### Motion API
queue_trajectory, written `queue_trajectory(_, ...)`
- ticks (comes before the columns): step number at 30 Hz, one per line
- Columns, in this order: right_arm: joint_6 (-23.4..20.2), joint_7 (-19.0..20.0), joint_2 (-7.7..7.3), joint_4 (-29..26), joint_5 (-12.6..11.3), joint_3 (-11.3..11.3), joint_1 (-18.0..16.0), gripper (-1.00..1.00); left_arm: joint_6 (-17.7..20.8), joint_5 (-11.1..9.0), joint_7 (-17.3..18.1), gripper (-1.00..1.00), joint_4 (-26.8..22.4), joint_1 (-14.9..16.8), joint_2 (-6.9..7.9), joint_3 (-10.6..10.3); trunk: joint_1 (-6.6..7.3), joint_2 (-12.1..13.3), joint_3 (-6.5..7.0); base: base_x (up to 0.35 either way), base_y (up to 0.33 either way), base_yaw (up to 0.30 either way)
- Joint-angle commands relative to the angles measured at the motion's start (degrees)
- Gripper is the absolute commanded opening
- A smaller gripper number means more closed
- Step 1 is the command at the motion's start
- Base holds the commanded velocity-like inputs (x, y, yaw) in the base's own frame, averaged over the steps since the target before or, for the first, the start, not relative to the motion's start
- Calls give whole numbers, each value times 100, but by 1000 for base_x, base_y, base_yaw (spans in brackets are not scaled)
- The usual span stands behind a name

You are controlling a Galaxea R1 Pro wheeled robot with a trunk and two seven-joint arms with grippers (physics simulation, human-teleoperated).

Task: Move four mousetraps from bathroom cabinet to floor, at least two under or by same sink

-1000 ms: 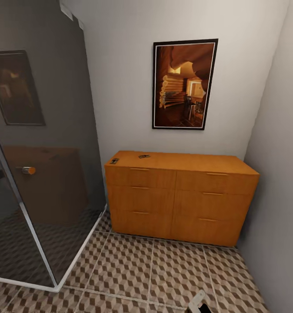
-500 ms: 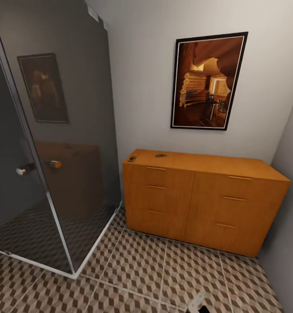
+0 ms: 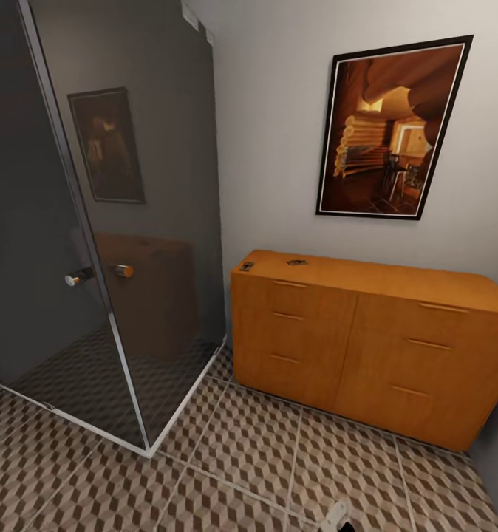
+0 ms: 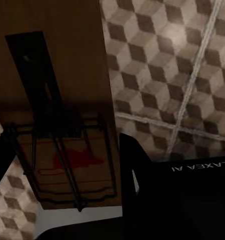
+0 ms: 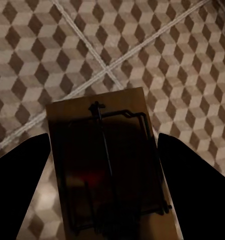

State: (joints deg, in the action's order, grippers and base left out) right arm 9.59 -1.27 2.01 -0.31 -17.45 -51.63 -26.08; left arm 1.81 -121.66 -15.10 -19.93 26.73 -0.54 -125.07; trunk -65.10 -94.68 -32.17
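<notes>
The orange-brown cabinet stands against the far wall. Two small dark mousetraps lie on its top, one at the left corner and one a little further right. In the left wrist view a wooden mousetrap with a wire bar sits between the dark fingers of my left gripper, which is shut on it above the bathroom floor. My right gripper is shut on another mousetrap, also over the cube-patterned tiles. The bathroom sink is out of view.
A dark glass shower enclosure with a metal frame and round knob fills the left. A framed picture hangs above the cabinet. Patterned floor stretches between the shower and the cabinet. A pale arm part shows at the bottom edge.
The head camera has turned left, so cabinet and picture sit further right in the view and more of the shower shows. The two traps on the cabinet have not moved.
</notes>
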Motion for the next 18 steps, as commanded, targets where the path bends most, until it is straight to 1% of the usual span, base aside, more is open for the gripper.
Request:
queue_trajectory(1, 21, -15, 2, 5, -52, -49, -2, -100, 15, 20, -28, -100, 3, 8, 3, -18, 1, -3, -13, 0, 0, 206)
queue_trajectory(7, 34, -22, -18, 8, -99, -43, 3, -100, 13, 20, -28, -100, 58, 8, 17, -18, 1, -3, -53, 0, 0, 206)
queue_trajectory(13, 129, -26, -20, 13, -143, -20, 154, -100, 13, 20, -30, -100, 45, 8, 19, -18, 1, -3, -94, 0, 0, 206)
queue_trajectory(14, 133, -28, -22, 13, -179, -15, 200, -100, 10, 17, -33, -100, 52, 8, 22, -18, 1, -3, -101, 0, 0, 206)
queue_trajectory(15, 136, -30, -28, 14, -285, -6, 262, -100, 7, 17, -35, -100, 63, 8, 25, -18, 1, -3, -107, 0, 0, 204)
queue_trajectory(16, 135, -30, -29, 14, -339, -4, 276, -100, 6, 18, -35, -100, 66, 8, 25, -18, 1, -3, -114, 0, 0, 202)
queue_trajectory(18, 124, -31, -33, 12, -654, 6, 309, -100, 5, 19, -36, -100, 78, 8, 27, -18, 1, -3, -128, 0, 0, 193)
